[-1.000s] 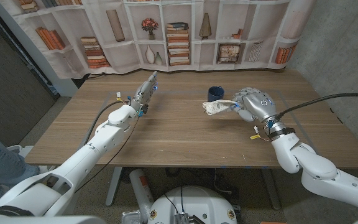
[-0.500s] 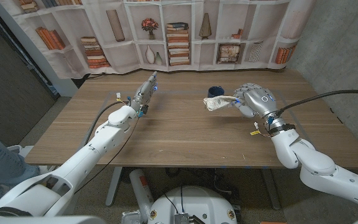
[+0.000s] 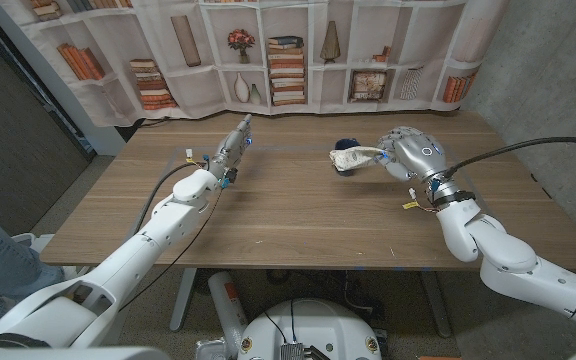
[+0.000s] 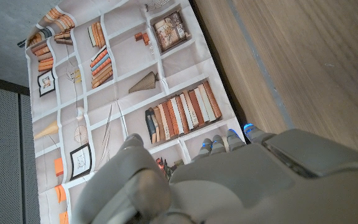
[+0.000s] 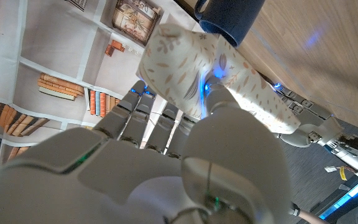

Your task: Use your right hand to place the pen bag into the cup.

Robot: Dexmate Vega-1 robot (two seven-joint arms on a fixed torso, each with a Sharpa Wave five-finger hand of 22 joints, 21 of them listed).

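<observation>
The cup (image 3: 346,148) is dark blue and stands upright on the tabletop (image 3: 298,215), toward 1 o'clock from the tabletop centre in the head view. The bag covers most of it in that view, so its interior cannot be read. In the right wrist view the cup (image 5: 227,14) shows its dark outer wall and its handle, with one end of the bag just beside it.

The bag (image 3: 354,158) is a long, soft pouch of cream fabric with a small leaf-like print in tan and grey. The right wrist view shows the print clearly on the bag (image 5: 185,65), with blue light from the hand falling on the fabric.

In the head view the bag's long axis runs roughly level, from 9 o'clock to 3 o'clock. Its free end points to 9 o'clock and hangs over the cup; whether it touches the rim cannot be told. The other end is in the right hand.

The right hand (image 3: 408,152) is at 3 o'clock of the cup, raised off the tabletop, with its fingers (image 5: 143,115) closed around the bag.

The left hand (image 3: 234,143) is at 11 o'clock, well apart from the cup, its fingers extended and close together, holding nothing.
</observation>
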